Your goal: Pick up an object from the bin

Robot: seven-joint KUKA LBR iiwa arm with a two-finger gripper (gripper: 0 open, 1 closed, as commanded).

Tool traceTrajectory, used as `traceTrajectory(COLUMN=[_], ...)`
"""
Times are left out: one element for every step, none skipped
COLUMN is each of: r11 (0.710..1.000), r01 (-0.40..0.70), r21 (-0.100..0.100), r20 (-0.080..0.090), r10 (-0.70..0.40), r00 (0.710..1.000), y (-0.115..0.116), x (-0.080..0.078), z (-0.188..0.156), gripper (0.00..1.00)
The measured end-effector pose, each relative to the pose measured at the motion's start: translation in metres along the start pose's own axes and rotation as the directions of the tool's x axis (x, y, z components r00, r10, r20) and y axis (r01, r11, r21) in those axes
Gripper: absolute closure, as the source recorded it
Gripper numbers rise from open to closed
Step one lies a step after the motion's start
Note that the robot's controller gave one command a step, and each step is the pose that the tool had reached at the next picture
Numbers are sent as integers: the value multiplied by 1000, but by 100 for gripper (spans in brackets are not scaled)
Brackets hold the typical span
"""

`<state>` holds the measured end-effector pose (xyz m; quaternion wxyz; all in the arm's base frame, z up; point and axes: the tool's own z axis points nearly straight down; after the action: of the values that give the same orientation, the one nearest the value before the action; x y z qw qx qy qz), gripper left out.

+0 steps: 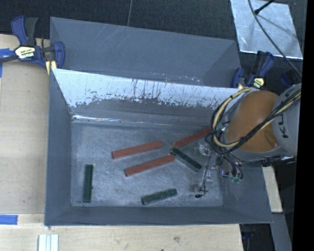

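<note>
My gripper hangs low over the right part of the bin floor, its tip close to the front wall. Just to its left a dark green bar lies slanted, its right end near the gripper's body. A second dark green bar lies on the floor to the left of the tip, apart from it. A red-brown bar slants up behind the gripper, partly hidden by the wrist. Nothing shows in the gripper.
Two more red-brown bars lie side by side in the middle of the floor. A third dark green bar lies at the front left corner. The orange cover and cables on the wrist overhang the bin's right wall.
</note>
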<state>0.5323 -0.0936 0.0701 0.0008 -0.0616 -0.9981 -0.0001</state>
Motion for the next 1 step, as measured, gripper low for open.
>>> traceTrajectory(r11=[1000], r01=[3], r21=[1], r20=[8], r10=[-3], r00=[1000], y=[-7], x=[-31], z=[-1], gripper=[0])
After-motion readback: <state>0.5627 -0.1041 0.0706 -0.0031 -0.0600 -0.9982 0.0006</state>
